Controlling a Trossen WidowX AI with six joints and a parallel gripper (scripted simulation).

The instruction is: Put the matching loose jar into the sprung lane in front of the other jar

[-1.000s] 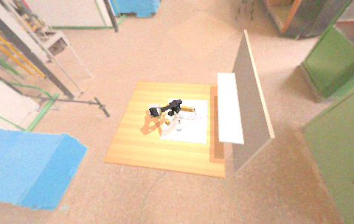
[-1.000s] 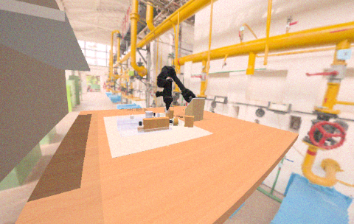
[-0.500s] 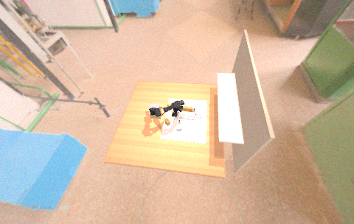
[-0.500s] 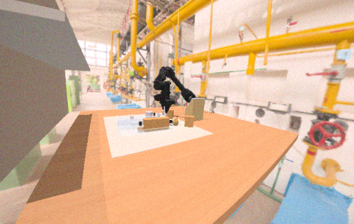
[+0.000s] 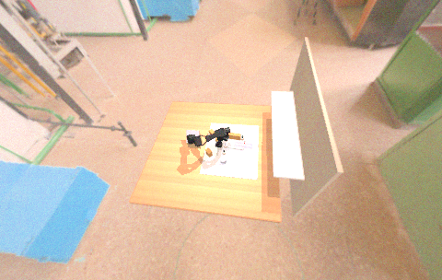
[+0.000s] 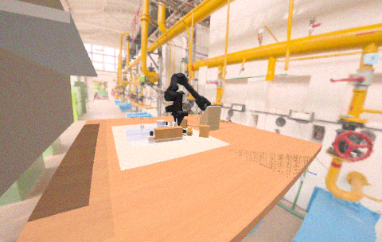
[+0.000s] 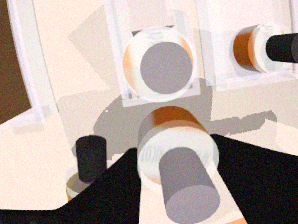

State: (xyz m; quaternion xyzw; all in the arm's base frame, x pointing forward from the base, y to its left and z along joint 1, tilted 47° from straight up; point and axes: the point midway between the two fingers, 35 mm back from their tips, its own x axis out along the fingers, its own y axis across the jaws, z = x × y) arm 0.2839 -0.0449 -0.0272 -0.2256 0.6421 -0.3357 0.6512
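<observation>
My gripper (image 7: 173, 148) is shut on a jar with an amber body, white label and grey cap (image 7: 189, 185). The held jar leans in the wrist view, its cap toward the camera. Just beyond it, a matching grey-capped jar (image 7: 166, 67) stands in a clear-walled lane, close behind the low front stop (image 7: 162, 99). The held jar is outside the lane, in front of that stop. Its height above the mat cannot be told. The pusher plate is mostly hidden behind the lane jar. In the exterior view the arm (image 6: 179, 93) reaches down behind the lanes.
A black-capped amber jar (image 7: 250, 49) stands in the neighbouring lane to the right. A loose black-capped jar (image 7: 91, 159) stands at the lower left, beside the left finger. A tan block (image 6: 204, 130), a long tan block (image 6: 169, 134) and a taller tan box (image 6: 213, 118) stand around the white mat (image 6: 135, 159).
</observation>
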